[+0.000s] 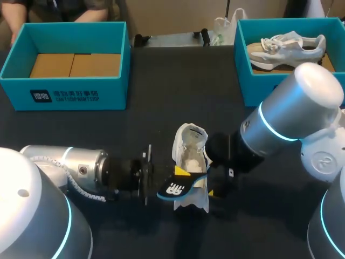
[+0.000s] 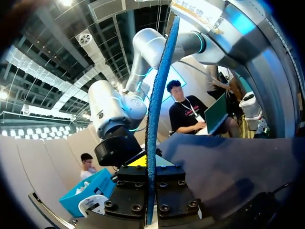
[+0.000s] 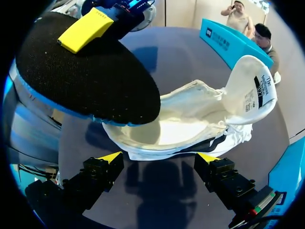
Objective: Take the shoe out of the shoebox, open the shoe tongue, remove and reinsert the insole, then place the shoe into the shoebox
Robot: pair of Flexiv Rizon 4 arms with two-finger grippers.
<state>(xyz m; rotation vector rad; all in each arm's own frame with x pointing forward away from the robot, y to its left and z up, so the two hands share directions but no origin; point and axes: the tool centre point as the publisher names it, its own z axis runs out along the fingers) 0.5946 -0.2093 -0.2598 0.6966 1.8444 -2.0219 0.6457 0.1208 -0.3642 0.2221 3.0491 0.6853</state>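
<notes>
A white shoe (image 1: 191, 154) lies mid-table with its tongue (image 3: 250, 86) folded back and its inside showing (image 3: 186, 126). My left gripper (image 1: 178, 174) is shut on the insole (image 1: 177, 189), black on top with a blue edge, and holds it just over the shoe's near end. In the left wrist view the insole (image 2: 157, 105) stands edge-on between the closed fingers of the left gripper (image 2: 151, 171). The insole (image 3: 86, 71) hangs over the shoe's opening in the right wrist view. My right gripper (image 3: 159, 157) is open beside the shoe, nothing between its fingers.
A teal shoebox (image 1: 64, 94) with a cardboard floor stands at the back left. Another teal box (image 1: 241, 70) at the back right holds a second pale shoe (image 1: 285, 47). Dark bare tabletop (image 1: 161, 118) lies between the boxes and the shoe.
</notes>
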